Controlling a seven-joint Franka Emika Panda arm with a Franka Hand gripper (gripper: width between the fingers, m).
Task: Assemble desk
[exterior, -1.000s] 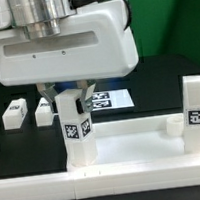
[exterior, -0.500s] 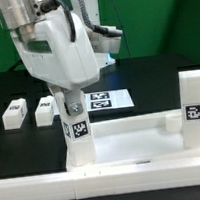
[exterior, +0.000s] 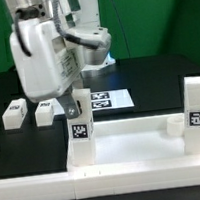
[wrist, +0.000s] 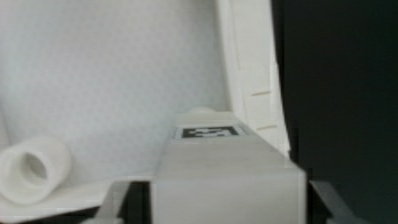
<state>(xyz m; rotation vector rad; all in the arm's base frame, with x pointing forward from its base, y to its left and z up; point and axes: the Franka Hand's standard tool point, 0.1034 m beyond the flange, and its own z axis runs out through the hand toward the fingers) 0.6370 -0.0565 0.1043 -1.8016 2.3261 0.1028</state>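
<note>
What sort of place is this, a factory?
Most likely a robotics research lab: a robot arm hangs over a black table, white desk legs carry printed square tags, and a marker board lies flat on the table.

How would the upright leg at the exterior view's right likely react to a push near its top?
The leg stands tall and narrow on the desk top, so it may tip unless fastened, which cannot be seen. It looks like hard plastic: probably stiff, not floppy. Flat sides suggest it would not roll.
</note>
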